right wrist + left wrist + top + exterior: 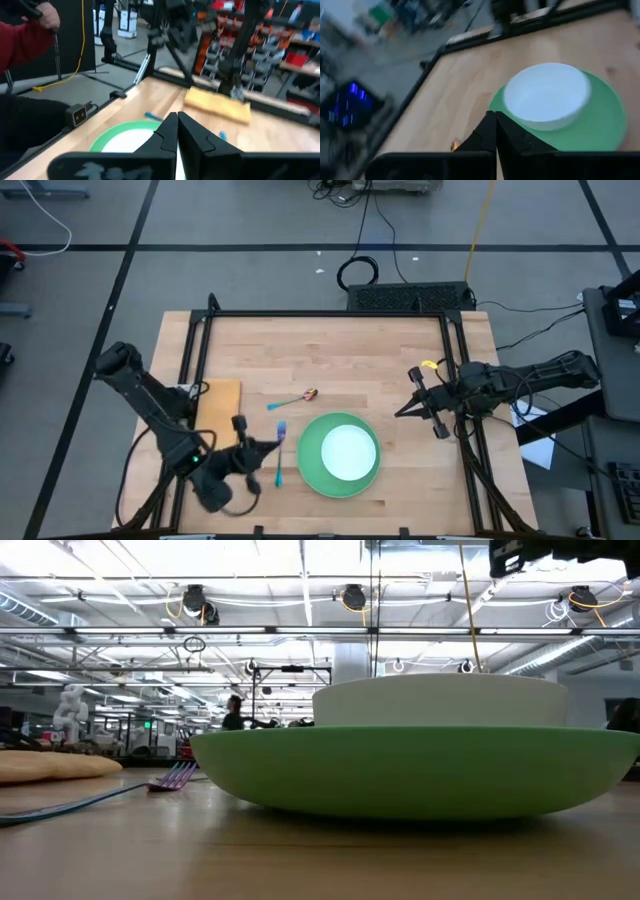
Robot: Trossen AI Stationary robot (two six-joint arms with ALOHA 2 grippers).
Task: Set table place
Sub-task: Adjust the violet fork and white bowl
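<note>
A big green plate (322,475) lies near the table's front edge with a white bowl (348,451) standing in it; both fill the low view (420,775). A blue-handled fork (279,458) lies flat left of the plate. A blue-handled spoon (290,400) with a copper bowl lies beyond it. A tan folded cloth (218,410) lies at the left edge. My left gripper (268,448) is shut and empty, above the table by the fork, pointing at the plate (495,117). My right gripper (402,410) is shut and empty at the right side (176,119).
The light-wood table (330,350) has a black frame around it. The wood between the plate and the far edge is bare. A person's red sleeve (22,47) and hand show beyond the table in the right wrist view. Cables lie on the floor behind the table.
</note>
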